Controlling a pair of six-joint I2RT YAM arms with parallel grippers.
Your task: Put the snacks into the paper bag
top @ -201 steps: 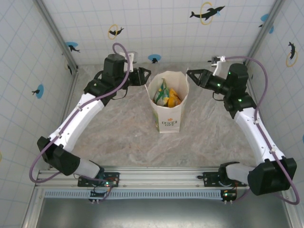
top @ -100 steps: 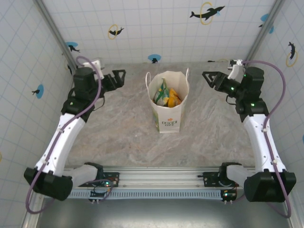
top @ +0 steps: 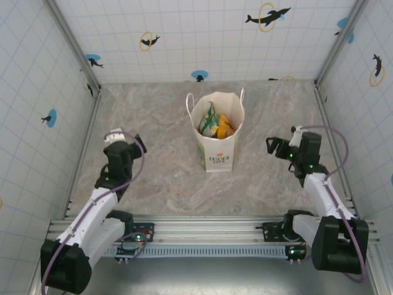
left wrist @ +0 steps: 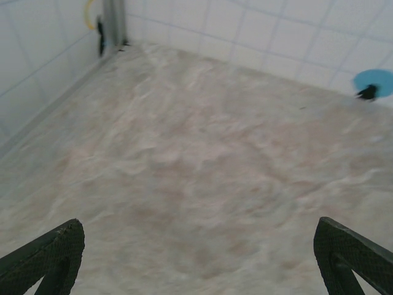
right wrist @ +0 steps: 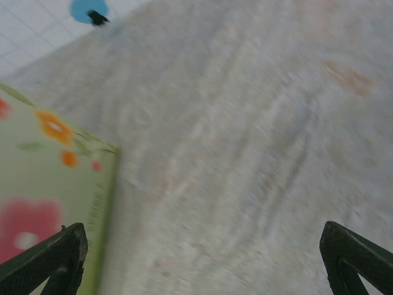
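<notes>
We see snacks [top: 215, 125] inside the upright bag [top: 217, 153], the left gripper [top: 137, 142] and right gripper [top: 272, 146] flanking it, well apart.
</notes>
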